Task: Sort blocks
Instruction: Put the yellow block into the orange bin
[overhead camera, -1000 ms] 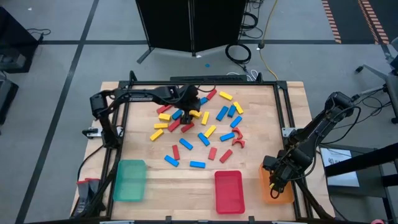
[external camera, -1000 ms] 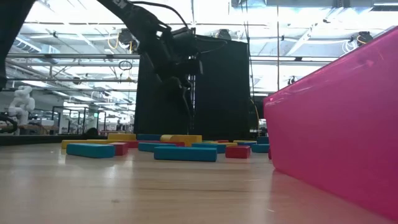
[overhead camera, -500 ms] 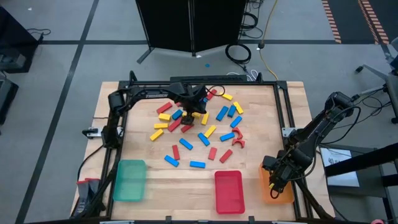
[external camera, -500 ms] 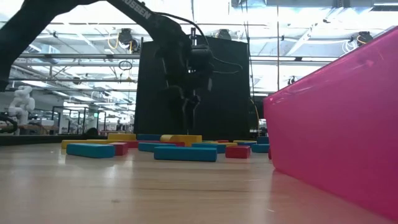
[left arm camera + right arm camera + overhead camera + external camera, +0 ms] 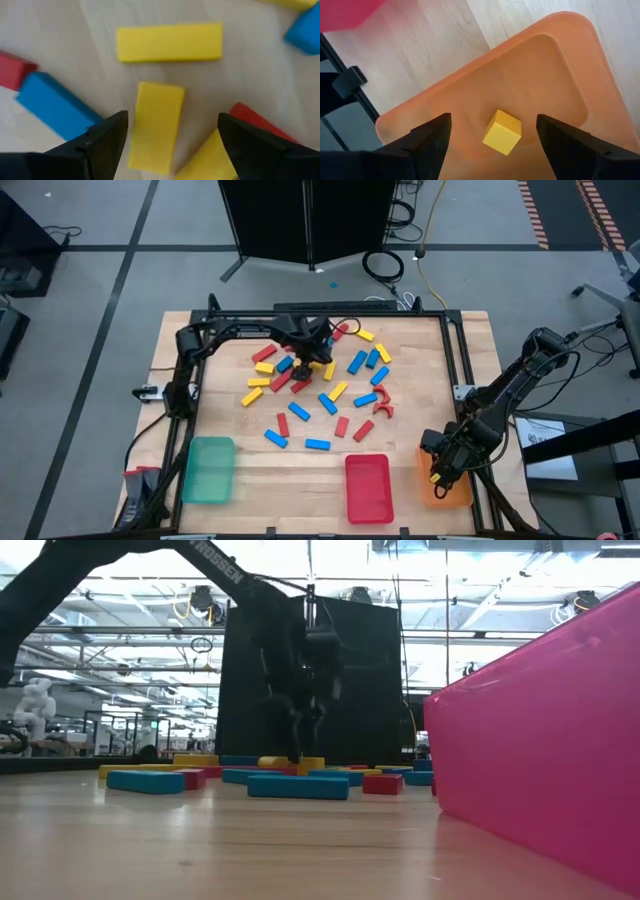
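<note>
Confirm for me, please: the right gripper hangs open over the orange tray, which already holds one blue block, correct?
Nearly: the block in the orange tray is yellow, not blue, as the right wrist view shows. The rest stands: the right gripper hangs open over that tray, and it holds just the one block.

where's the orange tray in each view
High view: orange tray at the near right corner, under the right claw.
Low view: not in it.
Left wrist view: not in it.
Right wrist view: orange tray fills the frame, a yellow block inside.
Shared landmark: the red tray beside it.
</note>
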Robot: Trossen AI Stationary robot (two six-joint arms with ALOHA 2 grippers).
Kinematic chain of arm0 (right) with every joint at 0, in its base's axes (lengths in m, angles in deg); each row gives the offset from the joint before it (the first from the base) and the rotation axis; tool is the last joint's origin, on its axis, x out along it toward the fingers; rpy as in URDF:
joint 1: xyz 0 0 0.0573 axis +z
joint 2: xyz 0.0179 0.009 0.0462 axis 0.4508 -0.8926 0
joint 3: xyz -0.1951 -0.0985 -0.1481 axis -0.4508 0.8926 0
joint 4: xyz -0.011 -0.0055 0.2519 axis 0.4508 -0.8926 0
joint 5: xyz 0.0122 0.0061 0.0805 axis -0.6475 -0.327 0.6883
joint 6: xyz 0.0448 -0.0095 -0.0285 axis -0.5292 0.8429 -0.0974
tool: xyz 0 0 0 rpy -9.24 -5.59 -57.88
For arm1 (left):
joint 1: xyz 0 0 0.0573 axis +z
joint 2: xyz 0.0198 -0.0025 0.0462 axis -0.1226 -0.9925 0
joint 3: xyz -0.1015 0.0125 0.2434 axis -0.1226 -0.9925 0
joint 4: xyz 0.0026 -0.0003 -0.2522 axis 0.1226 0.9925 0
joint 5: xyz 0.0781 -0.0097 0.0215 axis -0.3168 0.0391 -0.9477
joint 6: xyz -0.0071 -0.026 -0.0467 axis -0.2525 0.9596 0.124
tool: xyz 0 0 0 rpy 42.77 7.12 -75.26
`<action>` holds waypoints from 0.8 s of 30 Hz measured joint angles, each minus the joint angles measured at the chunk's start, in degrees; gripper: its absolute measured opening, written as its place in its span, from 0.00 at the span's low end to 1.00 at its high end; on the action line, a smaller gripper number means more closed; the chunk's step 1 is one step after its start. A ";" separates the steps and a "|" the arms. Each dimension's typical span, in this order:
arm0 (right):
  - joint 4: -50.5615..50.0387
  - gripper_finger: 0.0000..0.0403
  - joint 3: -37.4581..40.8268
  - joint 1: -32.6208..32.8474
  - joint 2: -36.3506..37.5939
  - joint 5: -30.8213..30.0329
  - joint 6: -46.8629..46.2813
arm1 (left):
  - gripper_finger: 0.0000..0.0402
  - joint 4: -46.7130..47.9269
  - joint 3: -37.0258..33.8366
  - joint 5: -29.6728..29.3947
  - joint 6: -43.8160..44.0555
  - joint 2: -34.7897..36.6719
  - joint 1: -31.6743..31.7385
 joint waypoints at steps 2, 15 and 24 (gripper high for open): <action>-0.02 0.72 0.00 0.00 0.00 -0.02 -0.45 | 0.77 0.45 -0.22 -0.30 0.13 -0.94 -0.02; 0.03 0.68 0.01 0.00 0.00 0.01 -1.96 | 0.33 1.42 -0.11 -2.82 1.71 -1.94 -0.17; 3.50 0.58 0.02 -0.25 0.19 -4.81 -2.21 | 0.33 3.36 4.06 -4.06 8.89 0.49 -0.29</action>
